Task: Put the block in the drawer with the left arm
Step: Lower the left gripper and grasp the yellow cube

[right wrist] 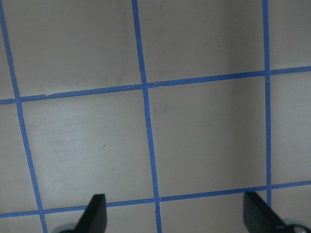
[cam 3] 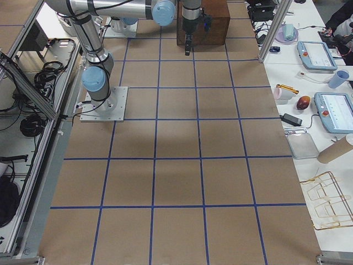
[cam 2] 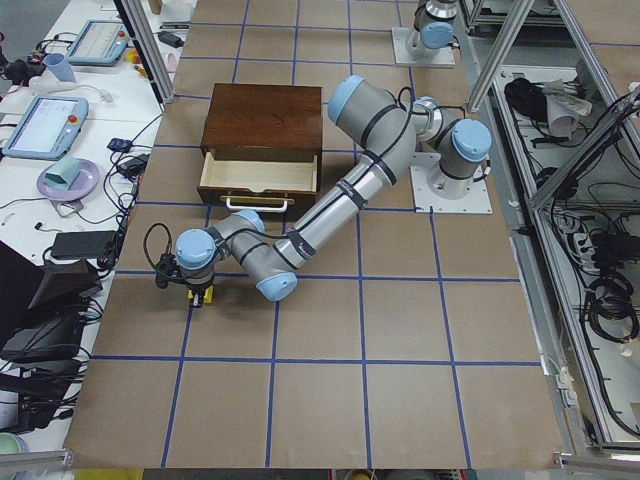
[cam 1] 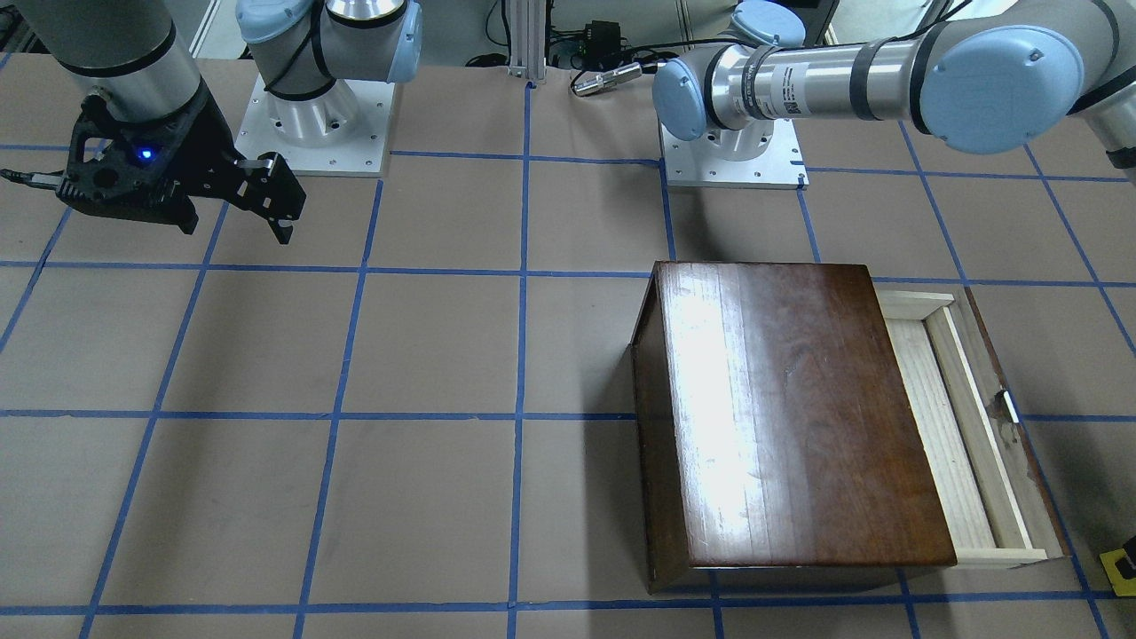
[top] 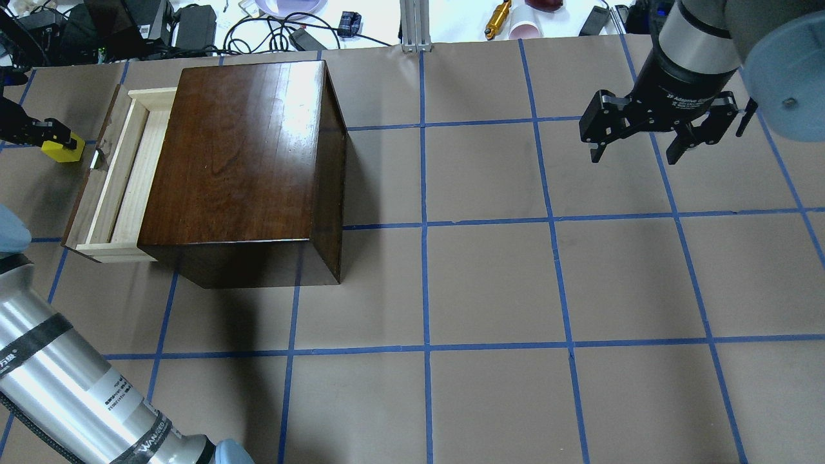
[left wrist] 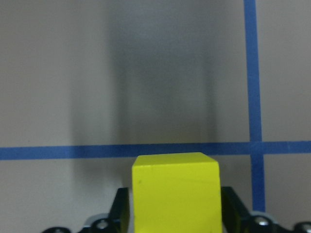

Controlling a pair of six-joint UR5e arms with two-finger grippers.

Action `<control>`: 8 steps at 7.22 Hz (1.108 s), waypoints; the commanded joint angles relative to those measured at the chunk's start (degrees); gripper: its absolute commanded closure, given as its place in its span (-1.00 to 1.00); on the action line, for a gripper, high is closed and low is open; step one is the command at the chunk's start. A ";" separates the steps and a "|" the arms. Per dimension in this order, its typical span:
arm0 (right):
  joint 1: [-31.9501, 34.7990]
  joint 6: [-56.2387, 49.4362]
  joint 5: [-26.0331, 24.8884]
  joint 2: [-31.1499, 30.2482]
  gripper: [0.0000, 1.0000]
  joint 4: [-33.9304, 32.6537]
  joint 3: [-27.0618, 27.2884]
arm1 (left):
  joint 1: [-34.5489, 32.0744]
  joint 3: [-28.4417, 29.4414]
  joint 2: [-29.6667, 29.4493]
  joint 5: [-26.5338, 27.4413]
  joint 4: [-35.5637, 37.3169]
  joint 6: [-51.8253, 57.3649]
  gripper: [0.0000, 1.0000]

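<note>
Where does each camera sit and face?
Overhead: behind robot, looking forward-down; left arm, right tool.
Front-facing: across table, facing robot; both bases.
Exterior left: table's end; left arm near.
Exterior right: opposite end; right arm near.
Left wrist: downward; left tool gripping block.
Right wrist: downward at table; open fingertips.
Overhead, front-facing share drawer.

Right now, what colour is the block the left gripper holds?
The block is plain bright yellow, no pattern. It shows best in the left wrist view.

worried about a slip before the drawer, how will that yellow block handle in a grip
The block looks rigid, with flat square faces, so it probably won't roll and should seat squarely between the fingers. Its smooth surface might be slippery. Being small, it is likely light.
</note>
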 commanded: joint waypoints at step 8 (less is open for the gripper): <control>0.00 0.00 0.00 0.00 -1.00 0.00 0.09 | -4.73 -0.49 22.39 3.90 -28.40 -1.15 0.96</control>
